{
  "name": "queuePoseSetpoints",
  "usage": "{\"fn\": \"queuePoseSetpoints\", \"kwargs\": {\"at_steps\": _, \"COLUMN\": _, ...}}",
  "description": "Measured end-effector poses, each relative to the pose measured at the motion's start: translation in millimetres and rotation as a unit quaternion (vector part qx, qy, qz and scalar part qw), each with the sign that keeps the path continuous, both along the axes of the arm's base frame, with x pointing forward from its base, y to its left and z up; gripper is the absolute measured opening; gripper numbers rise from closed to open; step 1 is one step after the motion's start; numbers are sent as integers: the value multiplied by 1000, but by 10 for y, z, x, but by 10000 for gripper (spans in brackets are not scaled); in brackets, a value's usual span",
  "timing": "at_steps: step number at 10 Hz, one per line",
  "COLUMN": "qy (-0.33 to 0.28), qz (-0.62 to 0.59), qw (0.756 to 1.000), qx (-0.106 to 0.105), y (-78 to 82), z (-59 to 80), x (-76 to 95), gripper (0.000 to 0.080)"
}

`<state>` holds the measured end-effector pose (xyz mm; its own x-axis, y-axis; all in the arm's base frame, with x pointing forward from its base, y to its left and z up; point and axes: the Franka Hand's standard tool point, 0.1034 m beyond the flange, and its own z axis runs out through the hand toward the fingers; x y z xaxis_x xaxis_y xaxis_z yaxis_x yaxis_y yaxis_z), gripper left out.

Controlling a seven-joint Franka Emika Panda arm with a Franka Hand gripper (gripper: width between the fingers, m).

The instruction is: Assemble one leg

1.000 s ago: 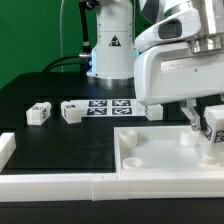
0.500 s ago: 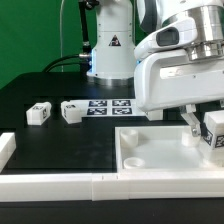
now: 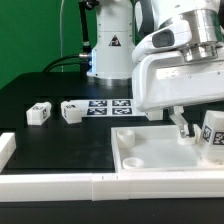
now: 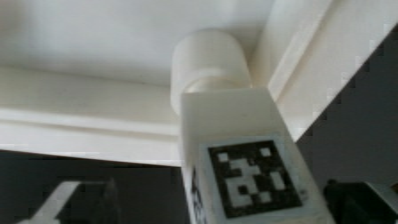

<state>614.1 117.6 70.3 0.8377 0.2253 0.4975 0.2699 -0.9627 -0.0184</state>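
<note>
The leg, a stubby white block with a square marker, stands tilted over the near right corner of the large white panel. In the wrist view the leg points its round end into the panel's corner recess. My gripper straddles the leg with its jaws open. One dark finger is to the exterior view's left of the leg. In the wrist view the gripper shows a gap between each finger and the leg.
Two more legs lie on the black table at the exterior view's left. A third sits half hidden behind my hand. The marker board lies between them. A white rail runs along the front.
The near finger has moved toward the exterior view's left, away from the leg, so the jaws have opened. The leg has sunk slightly toward the panel's corner.
</note>
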Motion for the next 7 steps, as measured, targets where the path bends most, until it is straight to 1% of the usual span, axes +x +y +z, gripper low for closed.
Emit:
{"fn": "queuePoseSetpoints", "kwargs": {"at_steps": 1, "qy": 0, "qz": 0, "qw": 1000, "qx": 0, "y": 0, "z": 0, "x": 0, "gripper": 628}}
{"fn": "queuePoseSetpoints", "kwargs": {"at_steps": 2, "qy": 0, "qz": 0, "qw": 1000, "qx": 0, "y": 0, "z": 0, "x": 0, "gripper": 645}}
{"fn": "queuePoseSetpoints", "kwargs": {"at_steps": 7, "qy": -1, "qz": -1, "qw": 1000, "qx": 1, "y": 9, "z": 16, "x": 0, "gripper": 649}}
